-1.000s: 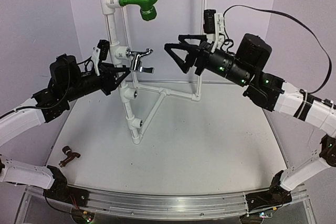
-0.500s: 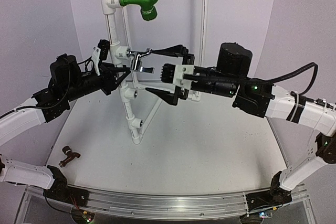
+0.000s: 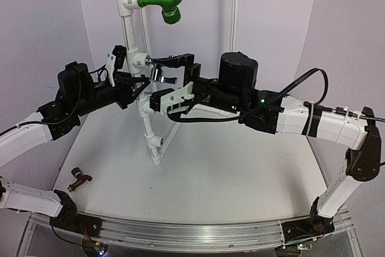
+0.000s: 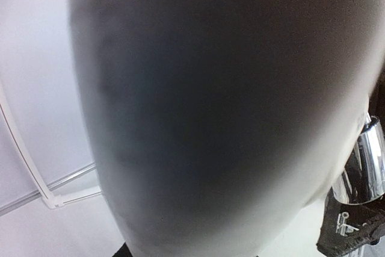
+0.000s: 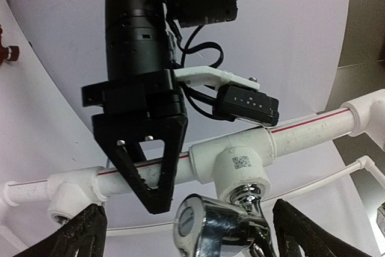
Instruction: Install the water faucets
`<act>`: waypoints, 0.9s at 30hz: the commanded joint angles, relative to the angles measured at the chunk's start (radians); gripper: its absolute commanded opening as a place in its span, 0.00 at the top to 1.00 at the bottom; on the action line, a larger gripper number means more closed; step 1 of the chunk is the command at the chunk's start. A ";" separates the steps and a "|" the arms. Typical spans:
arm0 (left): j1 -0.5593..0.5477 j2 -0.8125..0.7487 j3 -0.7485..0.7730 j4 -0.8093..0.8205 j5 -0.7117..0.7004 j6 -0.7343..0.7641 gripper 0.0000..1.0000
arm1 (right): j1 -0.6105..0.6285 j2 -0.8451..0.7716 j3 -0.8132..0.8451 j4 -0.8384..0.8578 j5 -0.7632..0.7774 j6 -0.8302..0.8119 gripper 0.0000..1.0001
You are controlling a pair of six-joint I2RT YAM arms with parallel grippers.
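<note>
The brown faucet [image 3: 78, 179] lies on the table [image 3: 240, 167] nearest me, untouched. My left gripper [image 3: 137, 82] clamps the pipe [image 3: 146, 112], steadying it. My right gripper [image 3: 153, 81] gapes around the chrome faucet [image 3: 160, 70] at the tee [image 5: 231, 157]. I should centre squarely before closing and twisting.

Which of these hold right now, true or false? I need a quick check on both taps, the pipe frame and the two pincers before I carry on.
1. The chrome tap sits at a white fitting on the pipe frame. True.
2. The brown tap is on the frame too. False: it lies on the table, near the left arm's base.
3. The right pincer is open, with one finger above the chrome tap and one below. True.
4. The left pincer is wide open. False: it is shut on the white pipe beside the chrome tap.
5. The green elbow lies on the table. False: it is at the top of the frame.
</note>
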 commanded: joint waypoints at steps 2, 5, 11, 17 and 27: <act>-0.004 0.018 -0.017 -0.212 0.025 -0.169 1.00 | 0.005 0.053 0.100 0.083 0.096 -0.048 0.08; -0.004 0.020 -0.014 -0.212 0.029 -0.171 1.00 | 0.004 0.068 0.122 0.083 0.113 -0.034 0.12; -0.005 0.016 -0.016 -0.213 0.030 -0.170 1.00 | 0.004 0.061 0.152 0.018 0.099 0.066 0.33; -0.004 0.019 -0.014 -0.213 0.034 -0.170 1.00 | 0.004 0.061 0.169 -0.019 0.090 0.254 0.64; -0.005 0.018 -0.009 -0.213 0.041 -0.179 1.00 | 0.001 0.059 0.225 -0.030 0.091 0.923 0.78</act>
